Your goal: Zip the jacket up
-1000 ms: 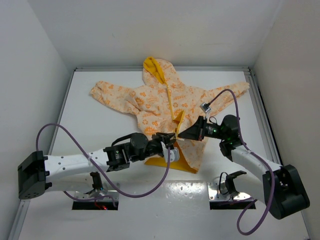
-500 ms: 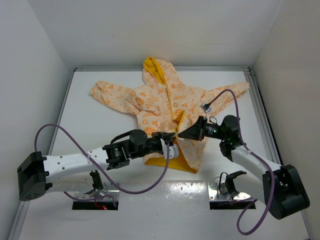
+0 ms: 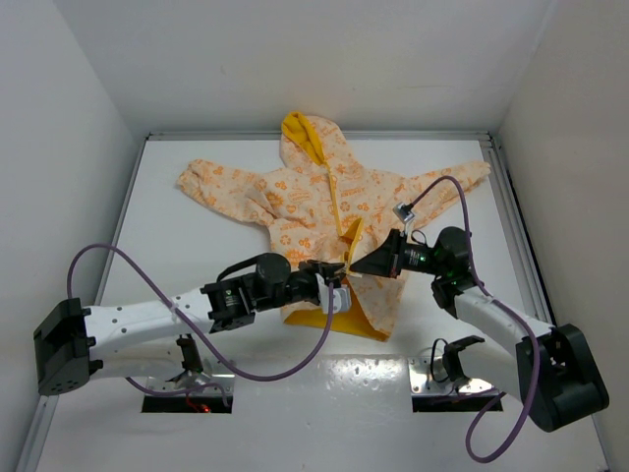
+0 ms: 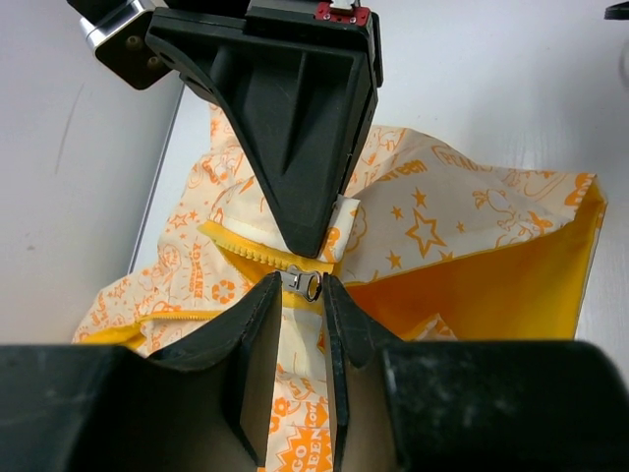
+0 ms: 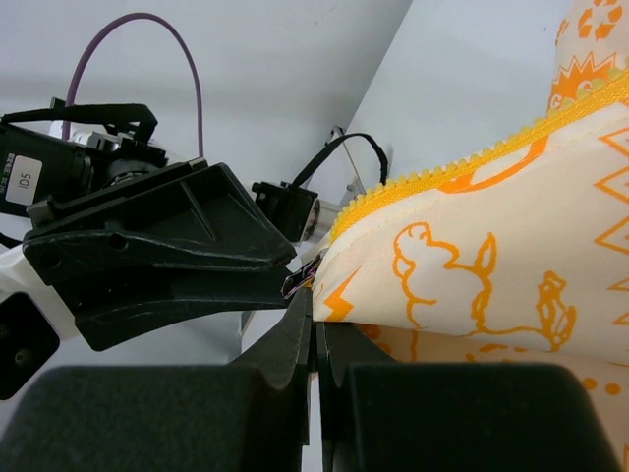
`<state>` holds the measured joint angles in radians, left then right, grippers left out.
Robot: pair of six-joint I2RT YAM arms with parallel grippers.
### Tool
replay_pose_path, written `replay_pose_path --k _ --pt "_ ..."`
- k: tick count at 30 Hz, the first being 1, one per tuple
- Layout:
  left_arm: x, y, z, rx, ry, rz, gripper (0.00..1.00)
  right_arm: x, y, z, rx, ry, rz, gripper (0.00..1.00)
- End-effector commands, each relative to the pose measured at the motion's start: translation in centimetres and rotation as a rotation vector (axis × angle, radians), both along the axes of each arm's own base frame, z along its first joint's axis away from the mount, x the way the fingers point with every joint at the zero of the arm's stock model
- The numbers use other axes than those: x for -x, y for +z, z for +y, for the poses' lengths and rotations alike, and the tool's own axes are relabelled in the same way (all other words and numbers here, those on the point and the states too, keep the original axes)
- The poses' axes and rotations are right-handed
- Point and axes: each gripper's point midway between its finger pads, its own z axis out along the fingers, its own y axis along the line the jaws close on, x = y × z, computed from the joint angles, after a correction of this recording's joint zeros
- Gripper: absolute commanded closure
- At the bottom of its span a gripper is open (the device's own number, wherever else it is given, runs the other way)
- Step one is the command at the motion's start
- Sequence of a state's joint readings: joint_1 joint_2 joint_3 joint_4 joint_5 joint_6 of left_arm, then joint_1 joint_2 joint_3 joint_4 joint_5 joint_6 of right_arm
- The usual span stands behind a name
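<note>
1. The left end effector (image 3: 337,278) is held high over the lower front of the jacket (image 3: 314,202). Its fingers (image 4: 257,324) are drawn to a narrow gap and set around the zipper slider (image 4: 303,283).
2. The right end effector (image 3: 356,264) is set tip to tip against the left one, just beyond the slider. Its fingers (image 5: 295,339) are pressed together and pinched on the printed front edge of the jacket, right beside the yellow zipper teeth (image 5: 432,177).
3. On the near side of the slider the front is spread open. The yellow lining (image 4: 491,285) is exposed there, down to the hem.
4. The jacket is laid front up on the white table (image 3: 187,256), in its middle and far half.
5. Beyond the slider a yellow zipper line is seen running up the chest. Whether its two sides are joined there cannot be told.
6. The sleeves (image 3: 211,182) are spread out to both sides.
7. The hood (image 3: 305,138) is placed farthest away, close to the far edge of the table, with its yellow inside showing.
</note>
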<state>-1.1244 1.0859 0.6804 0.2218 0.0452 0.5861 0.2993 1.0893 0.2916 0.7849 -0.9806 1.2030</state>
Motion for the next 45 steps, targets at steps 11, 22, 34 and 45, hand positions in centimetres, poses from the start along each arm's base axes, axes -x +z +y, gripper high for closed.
replay_pose_path --k 11,22,34,45 --pt "-0.1 3.9 -0.5 0.078 -0.023 -0.028 0.65 0.8 1.4 0.3 -0.022 0.044 -0.120 1.00" --pt "-0.1 3.5 -0.6 0.069 -0.020 -0.002 0.54 0.9 1.5 0.2 -0.024 0.047 -0.130 1.00" --pt "-1.3 3.7 0.1 0.076 0.026 -0.009 0.68 1.2 1.3 0.2 -0.024 0.051 -0.130 1.00" --pt "-0.5 3.3 -0.3 0.063 -0.026 0.006 0.75 1.3 1.9 0.3 -0.035 0.065 -0.167 1.00"
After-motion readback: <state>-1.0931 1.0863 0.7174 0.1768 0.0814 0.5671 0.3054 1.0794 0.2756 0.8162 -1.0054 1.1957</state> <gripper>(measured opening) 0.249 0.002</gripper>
